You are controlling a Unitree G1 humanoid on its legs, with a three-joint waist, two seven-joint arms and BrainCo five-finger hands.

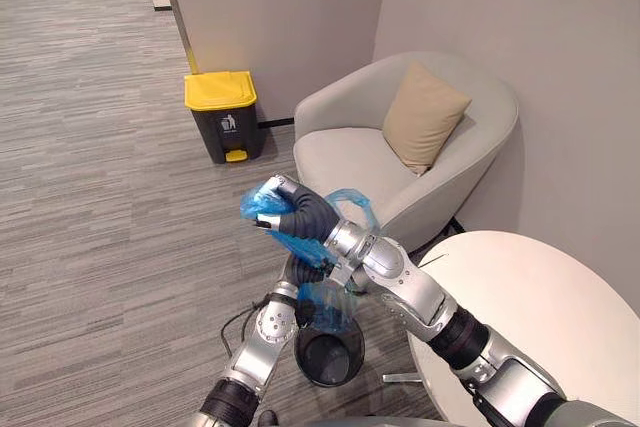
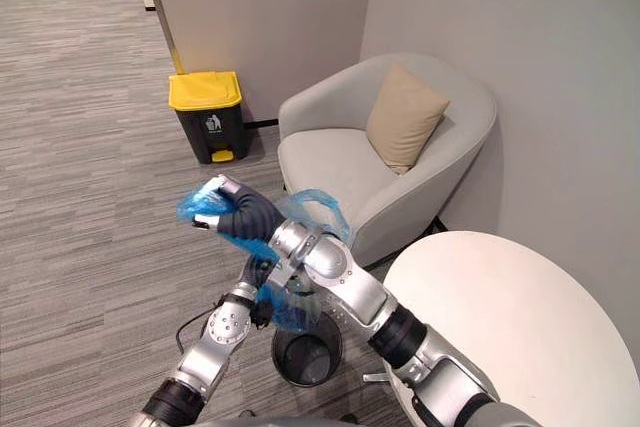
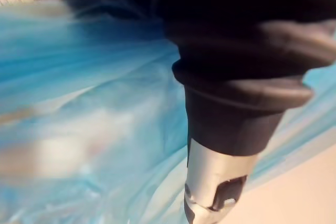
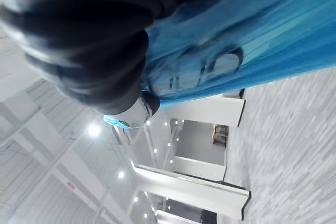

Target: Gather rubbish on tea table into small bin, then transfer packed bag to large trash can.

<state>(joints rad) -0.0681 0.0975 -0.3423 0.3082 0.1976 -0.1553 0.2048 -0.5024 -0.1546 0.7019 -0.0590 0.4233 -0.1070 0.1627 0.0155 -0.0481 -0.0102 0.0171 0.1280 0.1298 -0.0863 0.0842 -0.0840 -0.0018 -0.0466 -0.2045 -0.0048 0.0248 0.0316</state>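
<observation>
Clutching the blue bag (image 1: 262, 203), right hand (image 1: 303, 215) hangs above the small bin (image 1: 336, 359).

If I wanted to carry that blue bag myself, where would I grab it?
Probably its bunched top, from above. The blue bag hangs limp above the small black bin, so the thin film lower down offers no firm hold. The right hand has the upper film gathered in curled fingers; the left hand sits just below.

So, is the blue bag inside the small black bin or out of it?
Mostly out: the right hand grips the blue bag, holding it above the small black bin. Whether its bottom clears the rim, cannot tell.
</observation>
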